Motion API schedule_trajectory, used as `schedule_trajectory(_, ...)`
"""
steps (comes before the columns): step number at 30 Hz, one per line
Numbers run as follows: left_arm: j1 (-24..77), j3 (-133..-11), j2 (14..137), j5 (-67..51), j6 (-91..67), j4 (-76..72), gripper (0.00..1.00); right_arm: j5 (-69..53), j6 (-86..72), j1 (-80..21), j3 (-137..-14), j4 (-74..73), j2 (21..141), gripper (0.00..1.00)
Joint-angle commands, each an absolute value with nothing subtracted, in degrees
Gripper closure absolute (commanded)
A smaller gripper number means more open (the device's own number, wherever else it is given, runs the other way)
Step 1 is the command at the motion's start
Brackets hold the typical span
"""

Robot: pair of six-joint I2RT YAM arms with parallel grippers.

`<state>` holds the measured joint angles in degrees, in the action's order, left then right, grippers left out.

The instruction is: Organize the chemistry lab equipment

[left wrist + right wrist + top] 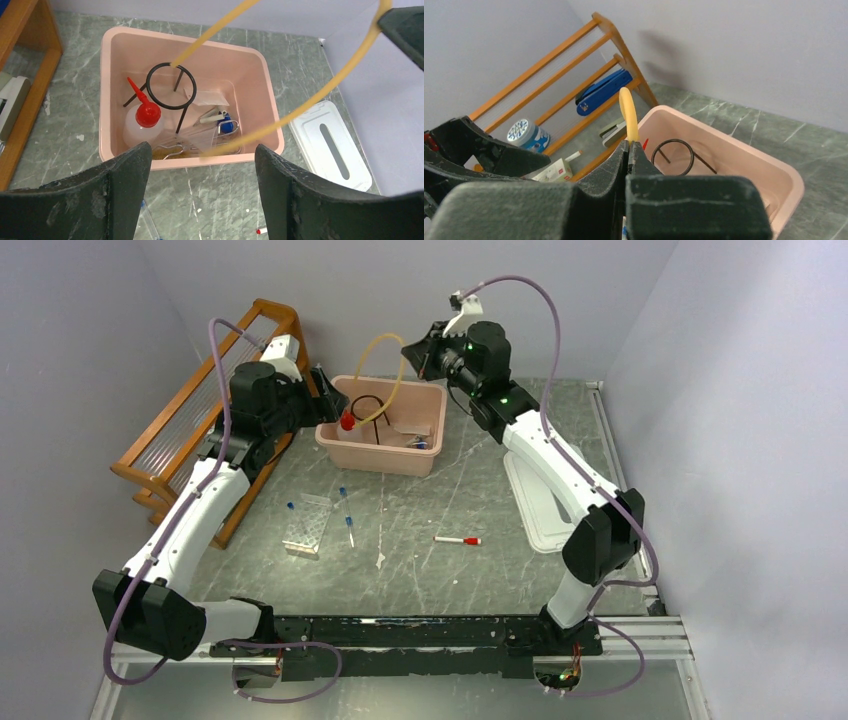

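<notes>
Overhead and two wrist views
All share the pink bin: ahead of left fingers, beyond right fingers.

Plain pale-lilac walls on three sides. Grey-green marbled desk. Wooden slatted rack upper left. Even lighting.

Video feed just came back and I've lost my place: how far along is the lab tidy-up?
Looks partly done: the black wire ring and squeeze bottle sit in the pink bin. In hand: the right gripper is shut on the amber tubing, which arcs above the bin; the left gripper is open and empty. Left: the clear tube rack, loose blue-capped tubes and a red-tipped stick lie on the table.
</notes>
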<state>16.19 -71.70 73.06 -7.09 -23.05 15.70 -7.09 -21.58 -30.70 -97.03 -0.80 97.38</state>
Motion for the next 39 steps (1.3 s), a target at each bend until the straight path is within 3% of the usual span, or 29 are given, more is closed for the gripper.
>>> schedule_trajectory(1,15.8,-71.0,71.9,-6.4,-23.2,14.4,0.21,-12.4,-22.0,-30.9,-95.8,3.5,99.2,1.0)
schedule_trajectory(21,15.8,-72.2,74.2,-6.1,-21.0,15.3,0.22,-9.3,-21.3,-31.5,-91.8,9.6,109.4,1.0)
schedule_trajectory(27,15.8,-72.4,74.3,-5.4,-20.1,16.0,0.22,-13.7,-18.8,-31.5,-84.0,15.5,106.5,1.0)
schedule_trajectory(39,15.8,-71.9,73.1,-5.0,-20.1,16.9,0.22,-17.9,-17.5,-32.2,-80.1,23.9,99.6,1.0)
